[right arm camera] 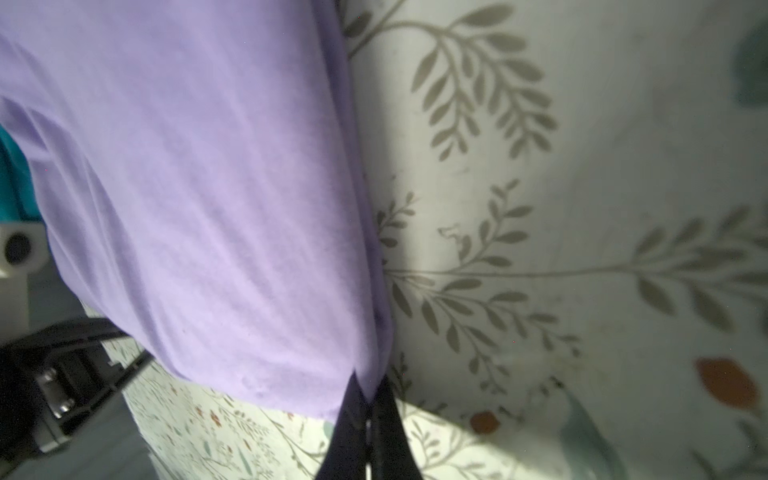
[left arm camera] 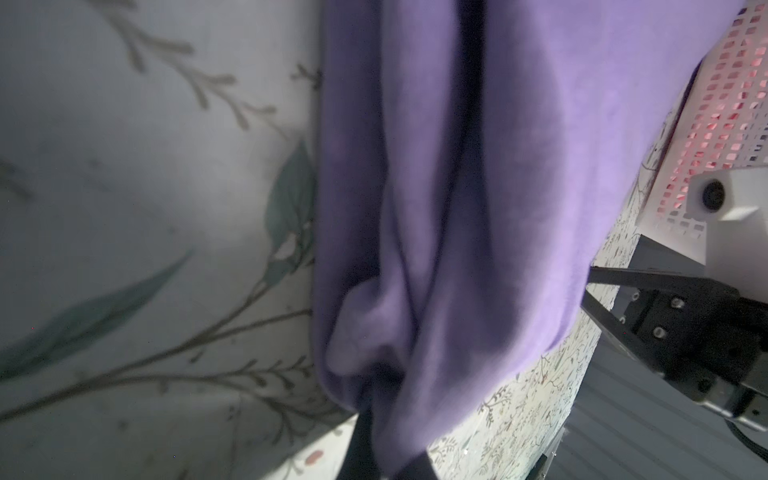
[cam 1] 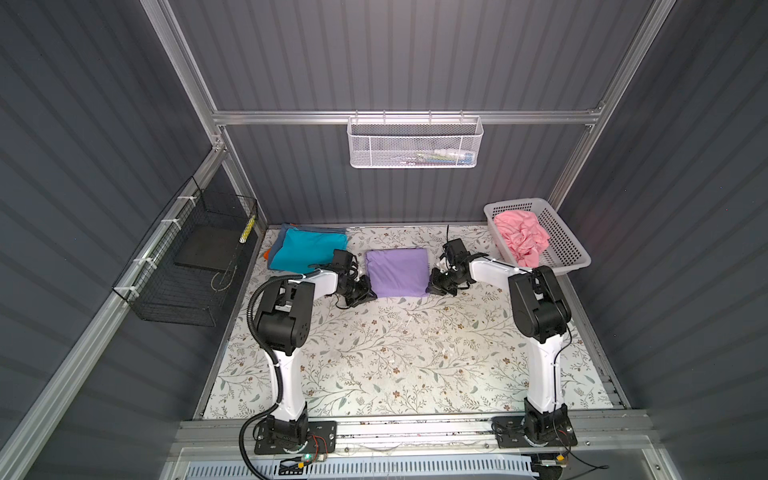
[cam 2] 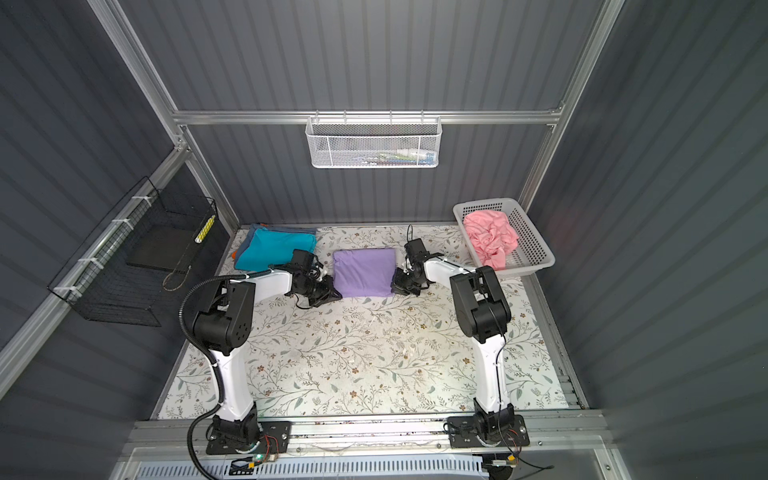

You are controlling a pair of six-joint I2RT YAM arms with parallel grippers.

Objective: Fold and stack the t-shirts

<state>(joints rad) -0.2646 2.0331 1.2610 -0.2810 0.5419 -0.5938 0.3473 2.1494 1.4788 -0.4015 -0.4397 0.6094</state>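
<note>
Clamping lower corners of the lavender tee, left gripper and right gripper flank it; the teal-topped stack lies upper left.

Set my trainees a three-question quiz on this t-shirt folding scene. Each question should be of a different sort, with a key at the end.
1. True or false: the pink t-shirt lies crumpled in the white basket.
2. What are the left gripper and the right gripper shut on?
A. the pink t-shirt
B. the lavender t-shirt
C. the white basket
3. Fill in: the top t-shirt of the folded stack is coloured ____.

Key: 1 true; 2 B; 3 teal.
</note>
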